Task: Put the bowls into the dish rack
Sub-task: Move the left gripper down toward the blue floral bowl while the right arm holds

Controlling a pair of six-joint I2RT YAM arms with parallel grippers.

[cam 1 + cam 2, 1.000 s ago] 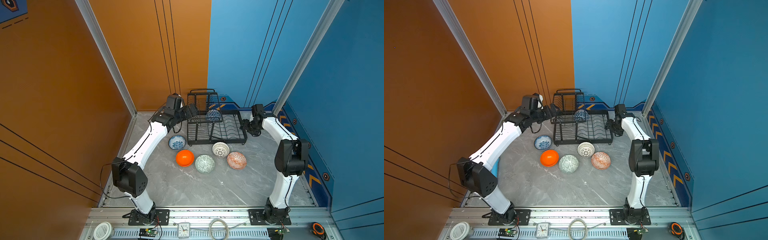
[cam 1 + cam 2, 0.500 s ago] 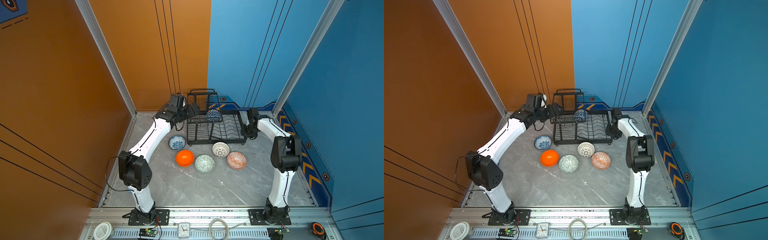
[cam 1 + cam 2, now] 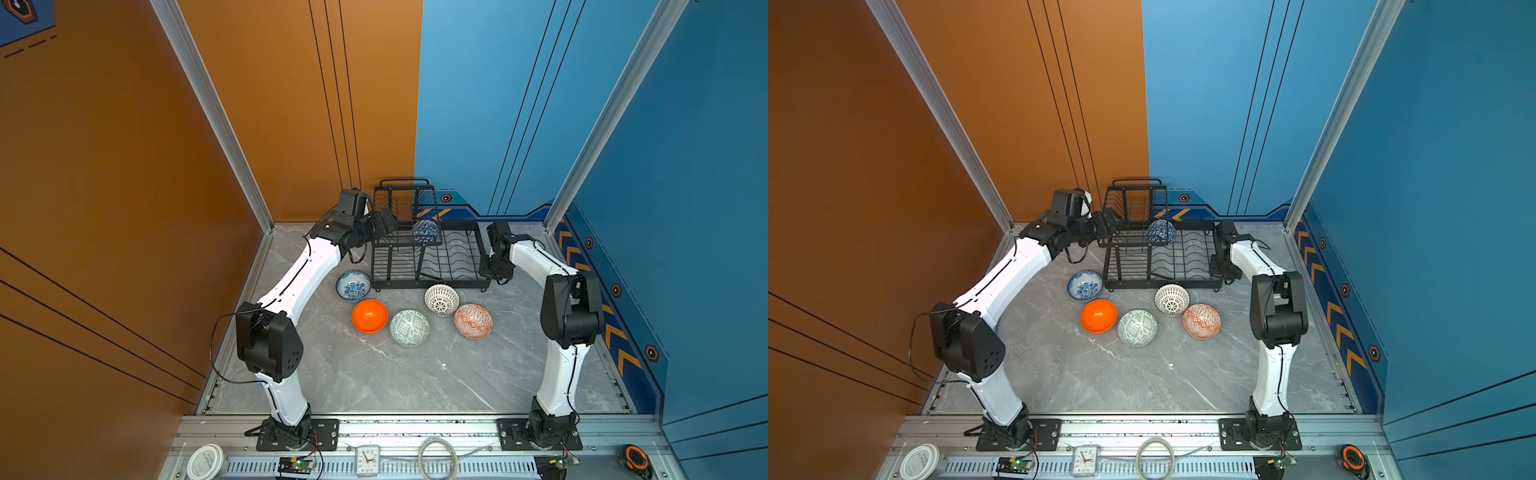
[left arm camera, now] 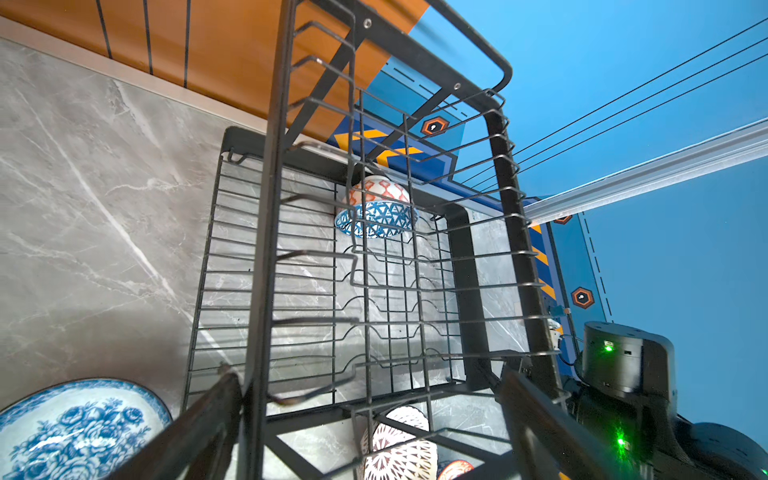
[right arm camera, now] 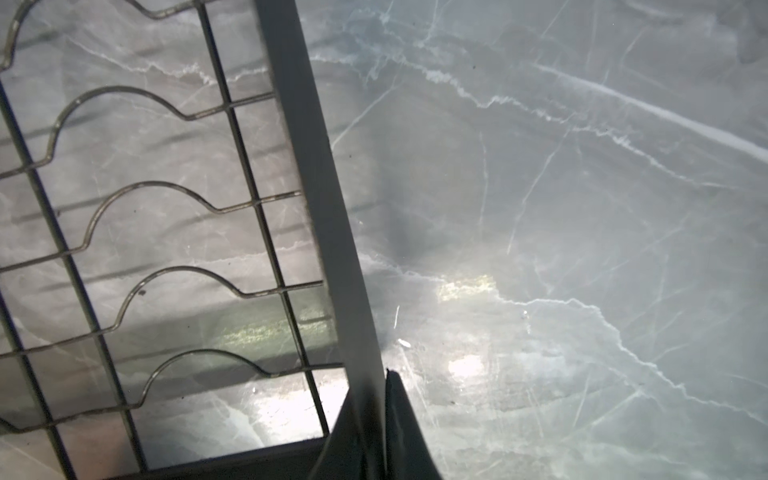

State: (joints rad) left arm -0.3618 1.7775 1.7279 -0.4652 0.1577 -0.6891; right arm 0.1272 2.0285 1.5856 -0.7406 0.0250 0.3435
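Observation:
The black wire dish rack [image 3: 432, 266] [image 3: 1167, 266] stands at the back of the table. A blue geometric bowl [image 3: 426, 231] [image 4: 376, 216] leans in it. On the table in front lie a blue floral bowl [image 3: 353, 285] [image 4: 79, 428], a plain orange bowl [image 3: 369, 316], a pale green bowl [image 3: 409, 327], a lattice bowl [image 3: 441, 299] [image 4: 401, 449] and an orange-white diamond bowl [image 3: 473, 321]. My left gripper [image 3: 388, 223] [image 4: 370, 415] stands open at the raised shelf's left end, its fingers either side of the frame. My right gripper [image 3: 490, 268] [image 5: 376, 419] is shut on the rack's right rim [image 5: 316, 166].
Orange and blue walls close in behind and beside the rack. On the front rail lie a white lid [image 3: 206, 460], a small clock [image 3: 367, 460], a cable ring [image 3: 437, 457] and a tape measure [image 3: 636, 456]. Bare marble [image 3: 415, 382] lies in front of the bowls.
My right gripper has moved in to the rack's right rim and closed on it. My left arm has shifted slightly, its gripper still open at the shelf. The bowls have not moved.

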